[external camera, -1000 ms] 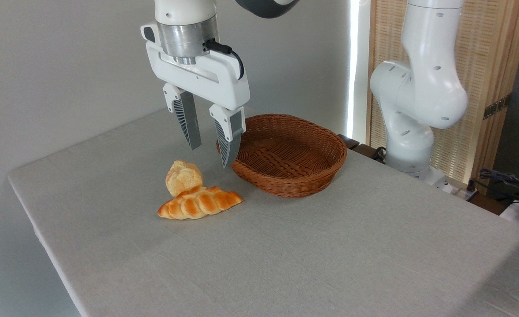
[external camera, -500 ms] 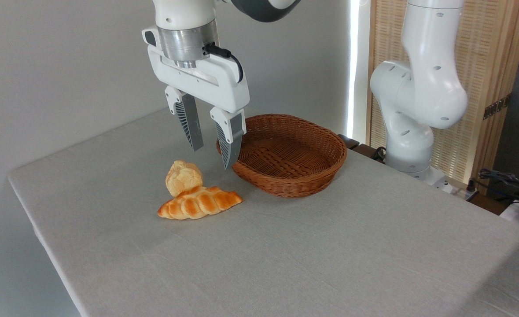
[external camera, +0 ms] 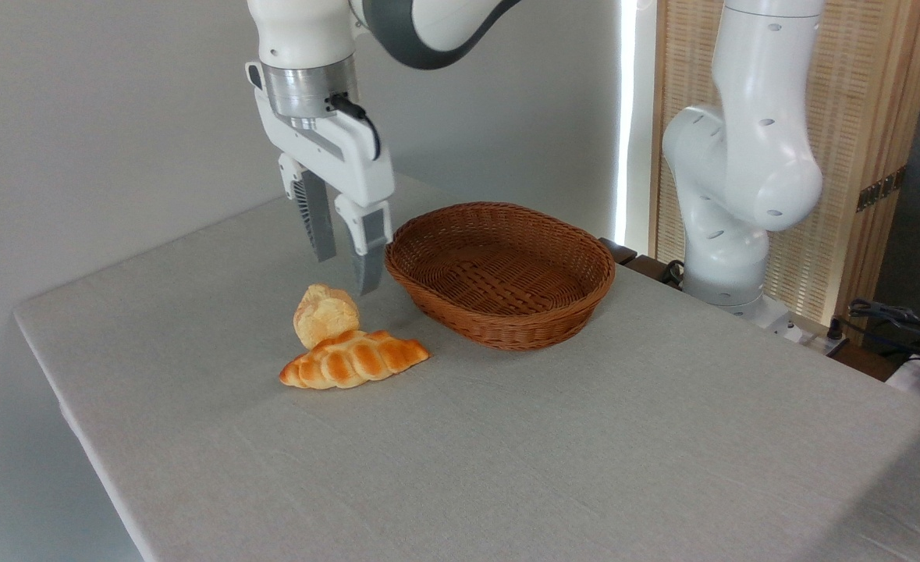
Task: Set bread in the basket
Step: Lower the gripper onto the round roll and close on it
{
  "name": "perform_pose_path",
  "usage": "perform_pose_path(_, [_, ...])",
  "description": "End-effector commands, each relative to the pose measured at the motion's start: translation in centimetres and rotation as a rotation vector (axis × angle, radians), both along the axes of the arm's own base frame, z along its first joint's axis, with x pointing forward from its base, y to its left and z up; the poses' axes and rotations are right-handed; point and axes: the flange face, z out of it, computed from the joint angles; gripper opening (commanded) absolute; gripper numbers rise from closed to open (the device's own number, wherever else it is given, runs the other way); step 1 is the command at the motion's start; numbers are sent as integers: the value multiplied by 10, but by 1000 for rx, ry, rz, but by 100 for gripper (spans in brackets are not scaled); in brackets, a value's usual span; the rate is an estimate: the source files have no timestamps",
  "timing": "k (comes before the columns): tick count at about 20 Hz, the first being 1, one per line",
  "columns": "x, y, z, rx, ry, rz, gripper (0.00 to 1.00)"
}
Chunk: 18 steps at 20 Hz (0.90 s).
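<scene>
The jaws stand parted and hold nothing; the gripper (external camera: 346,273) hangs above the surface (external camera: 553,437), just up and right of the bread (external camera: 325,314). The bread rests on the surface left of the basket (external camera: 500,272), touching a braided glazed loaf (external camera: 354,359) that lies against its near side. The basket is empty. Judged by its look, the bun is light, soft and compressible, its cracked crust offering fair friction; a gentle pinch across its rounded middle, left to right, clear of the loaf, seems soundest. No brand, label or legible writing appears anywhere in view.
</scene>
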Motion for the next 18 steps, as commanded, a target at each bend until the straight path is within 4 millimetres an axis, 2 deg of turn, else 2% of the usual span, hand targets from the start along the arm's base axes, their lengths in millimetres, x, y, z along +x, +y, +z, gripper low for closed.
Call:
perform_pose_path(1, [-1,-27,-22,-10,-90,-158,100])
perform_pose_path(6, [-6,-54,-53,13,-51,-278,100])
perform_pose_path(10, [-5,-60,-69,23,-33,-341,100])
perform_pose_path(14, [-9,-74,-81,27,-28,-365,100])
perform_pose_path(18, [-6,-76,-91,19,-79,-359,100])
